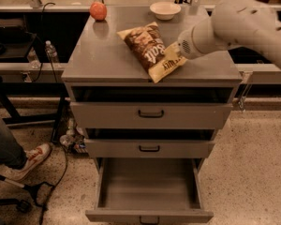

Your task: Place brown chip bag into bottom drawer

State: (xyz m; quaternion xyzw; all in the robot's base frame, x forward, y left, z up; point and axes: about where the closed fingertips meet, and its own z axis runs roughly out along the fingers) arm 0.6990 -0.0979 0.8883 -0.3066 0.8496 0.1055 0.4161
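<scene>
Nothing placed yet: crinkly brown chip bag [150,48] lies atop the grey metal cabinet [103,55], gripper [173,55] at its right end, hold cannot be told; deep bottom drawer [150,186] open below.

Dim warm light gleams on the cabinet top [100,57], gripper [177,50] beside the brown chip bag [147,48].

The brown chip bag [150,48] lies slantwise on the cabinet top [103,55] near its front edge. It is crinkly, with a dark brown middle bearing white lettering and cream-yellow ends. Its near corner reaches the edge, and it may be tilted up slightly on the right, where the gripper [177,50] meets it. The bottom drawer [178,216], grey and deep, stands pulled well out, its bare inside showing and a small dark handle on its front.
</scene>
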